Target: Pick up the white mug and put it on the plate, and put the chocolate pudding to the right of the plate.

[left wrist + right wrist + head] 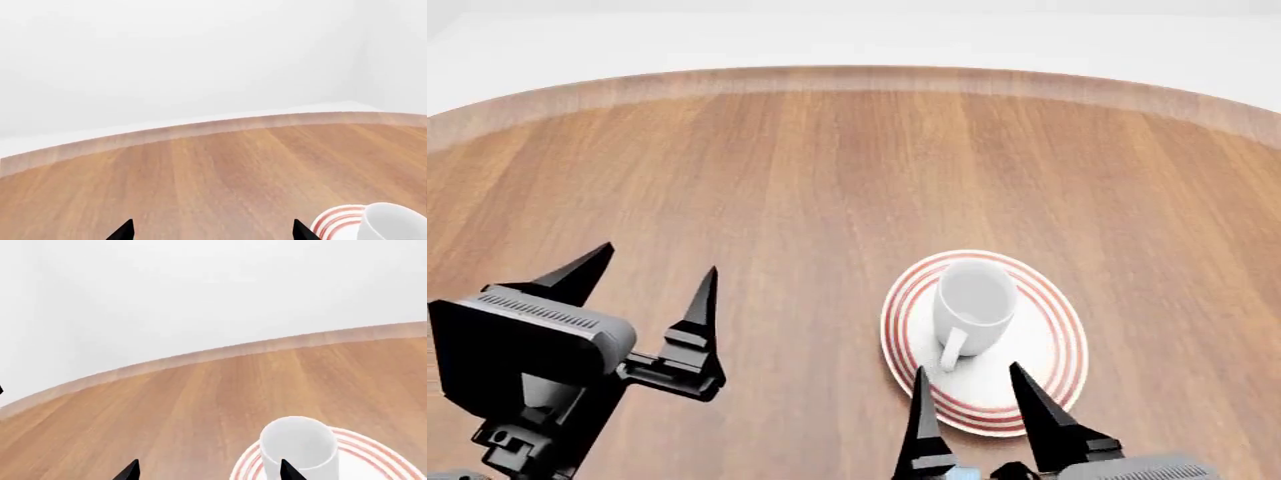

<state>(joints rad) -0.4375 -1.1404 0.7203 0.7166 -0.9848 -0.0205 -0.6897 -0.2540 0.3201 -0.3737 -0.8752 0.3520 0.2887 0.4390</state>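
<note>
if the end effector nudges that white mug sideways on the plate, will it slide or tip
The glossy white ceramic mug stands upright on the round red-ringed white plate; both look smooth, so it would probably slide rather than grip. It looks squat with a broad base, so tipping seems unlikely. A push on its loop handle would likely spin it.

The light is bright and soft all over, like a cloudy day, and you cannot tell where it comes from. The wooden table [761, 180] has no hard shadows and no glare. The white mug [974, 300] drops only a faint gray shade on the plate [1054, 340]. The table's far edge bends in a curve. Everything looks sharp, a little soft up close.
</note>
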